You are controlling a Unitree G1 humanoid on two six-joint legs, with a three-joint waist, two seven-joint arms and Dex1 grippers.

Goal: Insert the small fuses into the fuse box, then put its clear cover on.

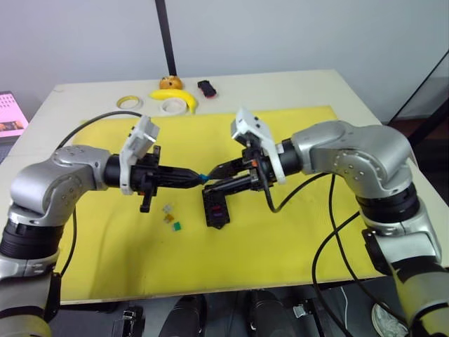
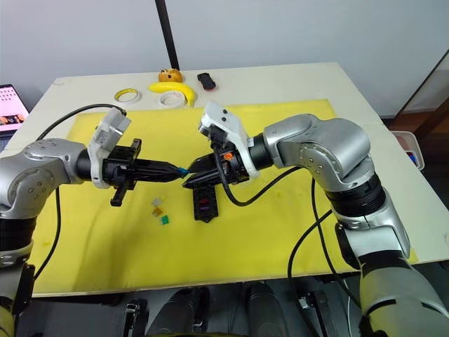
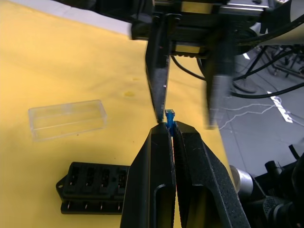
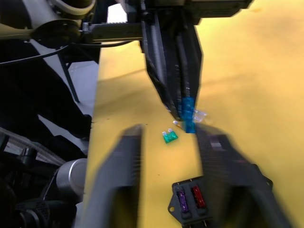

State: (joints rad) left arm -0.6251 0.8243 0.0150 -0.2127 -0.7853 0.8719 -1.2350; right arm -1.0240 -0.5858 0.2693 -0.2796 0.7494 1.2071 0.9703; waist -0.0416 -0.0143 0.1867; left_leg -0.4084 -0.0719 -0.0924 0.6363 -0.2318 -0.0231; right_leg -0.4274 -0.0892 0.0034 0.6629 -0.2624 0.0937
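Fuse box [image 1: 216, 208] is sitting flat on your yellow mat [image 1: 295, 246], pretty much dead centre, with a purple fuse [image 4: 182, 201] and a red fuse [image 4: 197, 197] already seated side by side in its slots. Your left gripper [image 3: 169, 124] has its fingers pinched together on a blue fuse [image 3: 169, 116], held up in the air above the box (it's poking out right at the fingertips). Your right gripper [image 4: 166, 137] is partly open, nothing in it, its fingers on either side of that blue fuse, and one right finger looks to be right up against it in the left wrist view. Loose fuses on the mat just left of the box: a teal-green fuse [image 1: 177, 225] and a yellow fuse [image 1: 168, 219], with another pale one beside them. Clear cover [image 3: 67, 119] lies on the mat close to the box, apart from it. Two tape rolls, a banana [image 1: 174, 97] and a small black-and-red object [image 1: 206, 88] sit at the table's far edge.
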